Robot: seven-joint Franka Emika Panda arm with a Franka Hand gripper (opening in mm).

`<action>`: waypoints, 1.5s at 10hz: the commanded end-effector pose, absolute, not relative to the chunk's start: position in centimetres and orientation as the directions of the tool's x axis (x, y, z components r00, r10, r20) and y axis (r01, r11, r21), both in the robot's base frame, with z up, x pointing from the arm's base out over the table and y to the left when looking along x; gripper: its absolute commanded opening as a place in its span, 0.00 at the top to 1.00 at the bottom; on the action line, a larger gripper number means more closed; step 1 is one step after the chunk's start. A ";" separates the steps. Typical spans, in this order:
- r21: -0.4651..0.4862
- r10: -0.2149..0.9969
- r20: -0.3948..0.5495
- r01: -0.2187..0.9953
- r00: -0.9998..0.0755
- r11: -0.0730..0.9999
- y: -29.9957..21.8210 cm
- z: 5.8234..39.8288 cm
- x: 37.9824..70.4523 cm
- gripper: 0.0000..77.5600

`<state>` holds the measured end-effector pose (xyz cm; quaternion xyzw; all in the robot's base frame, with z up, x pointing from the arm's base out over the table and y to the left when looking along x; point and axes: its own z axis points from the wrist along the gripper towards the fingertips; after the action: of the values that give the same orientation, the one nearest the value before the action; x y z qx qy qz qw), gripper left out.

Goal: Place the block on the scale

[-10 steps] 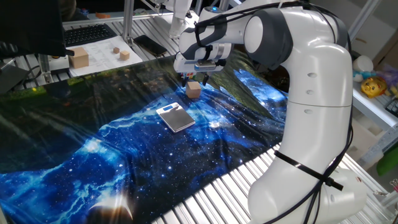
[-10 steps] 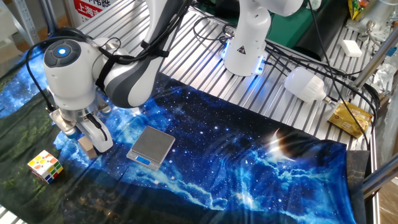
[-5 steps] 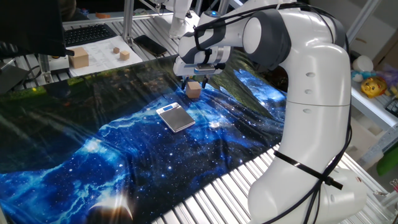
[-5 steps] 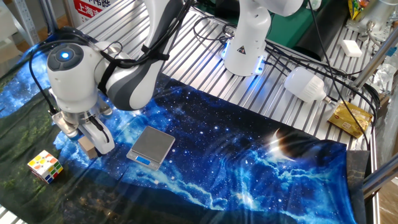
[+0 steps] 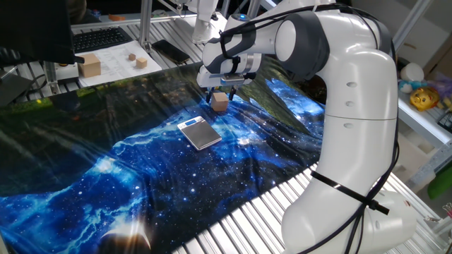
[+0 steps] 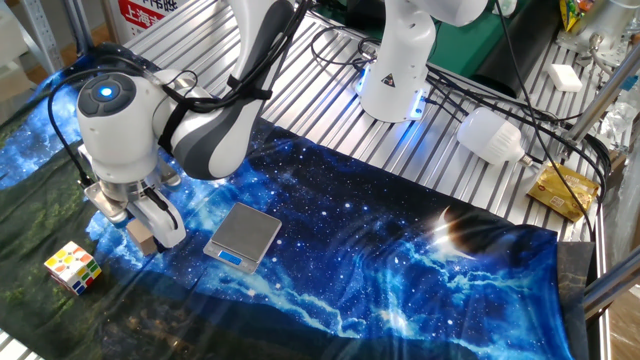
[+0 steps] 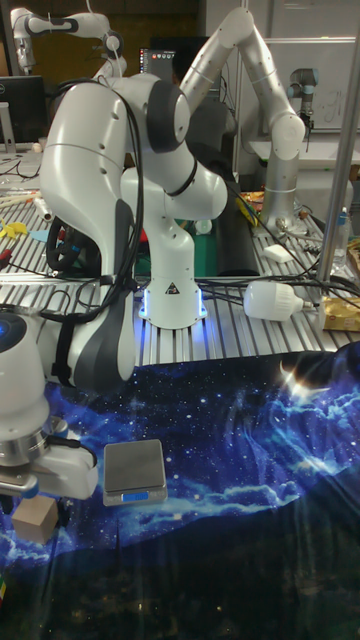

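The block (image 5: pixel 220 103) is a small light-brown wooden cube resting on the starry blue cloth, just beyond the scale (image 5: pixel 199 132). My gripper (image 5: pixel 220 92) is lowered over the block with one finger on each side, and it looks open. From the other side, the block (image 6: pixel 140 237) sits between the black fingers (image 6: pixel 166 226), left of the scale (image 6: pixel 243 236). The tall view shows the block (image 7: pixel 35 519) under the gripper's body, beside the scale (image 7: pixel 135 468).
A multicoloured puzzle cube (image 6: pixel 72 267) lies near the block on the cloth. A larger tan block (image 5: pixel 90 67) and two small ones (image 5: pixel 137 60) sit on paper at the back. Another arm's base (image 6: pixel 396 62) and a white lamp (image 6: pixel 490 136) stand on the slatted table.
The gripper has barely moved, and its fingers still straddle the block. Finger spacing looks unchanged. Block and scale have not moved.
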<state>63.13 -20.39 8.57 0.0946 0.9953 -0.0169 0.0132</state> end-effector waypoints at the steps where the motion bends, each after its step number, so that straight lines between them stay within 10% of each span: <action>1: -0.032 0.188 -0.032 0.189 -0.982 0.981 -20.5 8.7 63.2 0.98; 15: -0.042 0.202 -0.020 0.202 -0.979 0.978 -20.8 11.4 63.0 0.98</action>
<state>63.04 -20.44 8.91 0.0963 0.9951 -0.0178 0.0106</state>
